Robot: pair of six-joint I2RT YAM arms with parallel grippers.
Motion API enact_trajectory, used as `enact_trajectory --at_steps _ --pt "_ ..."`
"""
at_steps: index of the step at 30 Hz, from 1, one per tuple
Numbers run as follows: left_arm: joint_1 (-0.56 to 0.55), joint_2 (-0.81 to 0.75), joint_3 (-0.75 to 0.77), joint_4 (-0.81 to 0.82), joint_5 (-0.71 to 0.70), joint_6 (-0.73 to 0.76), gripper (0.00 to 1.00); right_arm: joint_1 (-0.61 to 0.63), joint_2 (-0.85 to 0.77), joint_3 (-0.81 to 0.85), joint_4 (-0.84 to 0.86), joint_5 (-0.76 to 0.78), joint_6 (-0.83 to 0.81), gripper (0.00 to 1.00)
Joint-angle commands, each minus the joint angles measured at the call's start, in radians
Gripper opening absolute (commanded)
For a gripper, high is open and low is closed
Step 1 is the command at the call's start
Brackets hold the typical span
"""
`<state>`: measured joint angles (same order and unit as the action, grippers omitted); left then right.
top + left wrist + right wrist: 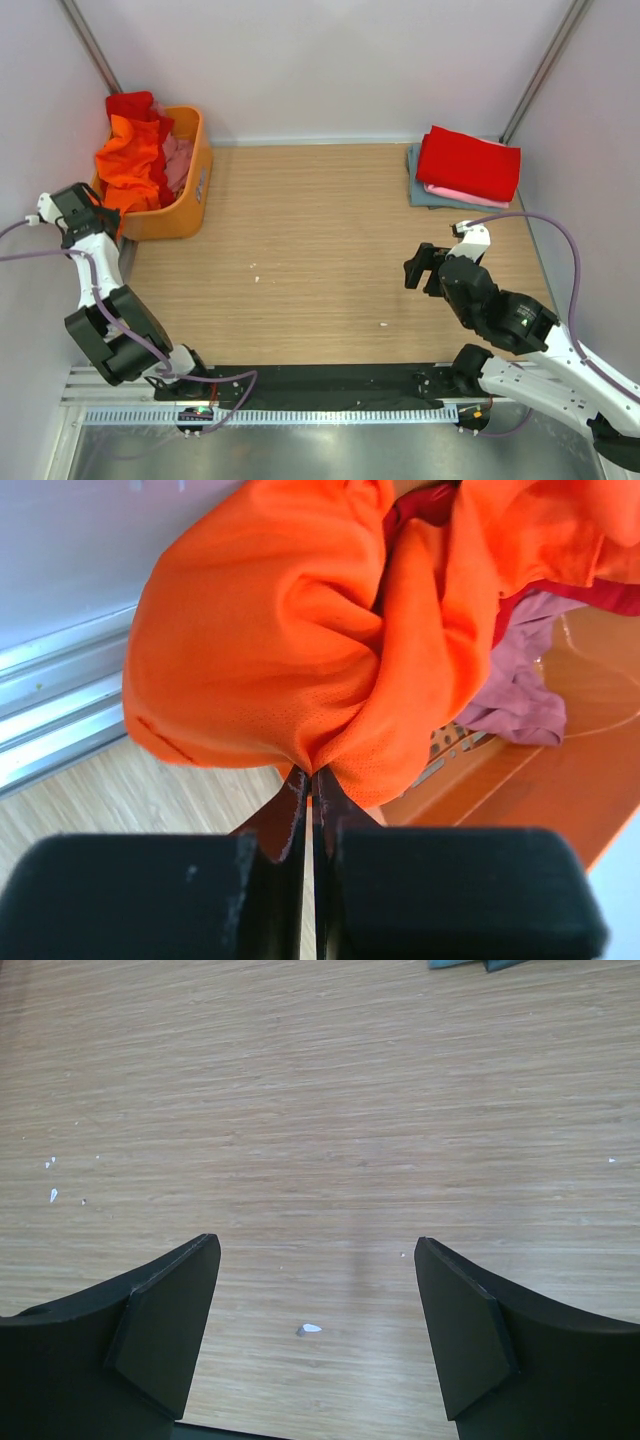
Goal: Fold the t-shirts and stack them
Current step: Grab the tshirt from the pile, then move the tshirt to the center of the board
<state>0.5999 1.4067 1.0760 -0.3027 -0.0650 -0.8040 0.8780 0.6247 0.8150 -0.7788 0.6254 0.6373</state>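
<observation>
A bright orange t-shirt [128, 160] hangs over the near left rim of the orange plastic basket [196, 195]; a red shirt [135, 105] and a pink shirt [178, 160] lie in the basket behind it. My left gripper [100, 205] is shut on a pinch of the orange t-shirt [270, 650] at its lower edge. A folded stack stands at the back right: red t-shirt [468, 163] on top, pink [450, 195] under it, grey-blue [420, 185] at the bottom. My right gripper [425, 268] is open and empty above bare table [320, 1140].
The basket wall [540, 790] shows at right in the left wrist view, with pink cloth [515, 695] inside. White walls close the back and sides. A metal rail [50, 710] runs along the left wall. Small white specks [312, 1329] lie on the wooden table.
</observation>
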Motion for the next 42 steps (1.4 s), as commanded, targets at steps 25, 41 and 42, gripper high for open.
enact_trajectory --at_steps 25,41,42 --pt "-0.535 -0.181 0.819 -0.115 0.319 0.218 0.0 0.006 -0.032 0.018 -0.054 0.223 0.088 0.86" --pt "-0.63 -0.344 0.081 -0.11 0.769 0.095 1.0 0.006 -0.042 -0.01 0.071 -0.038 -0.02 0.87" --pt "-0.637 -0.371 0.044 -0.145 0.745 0.15 1.0 0.007 0.013 -0.011 0.088 -0.093 -0.027 0.88"
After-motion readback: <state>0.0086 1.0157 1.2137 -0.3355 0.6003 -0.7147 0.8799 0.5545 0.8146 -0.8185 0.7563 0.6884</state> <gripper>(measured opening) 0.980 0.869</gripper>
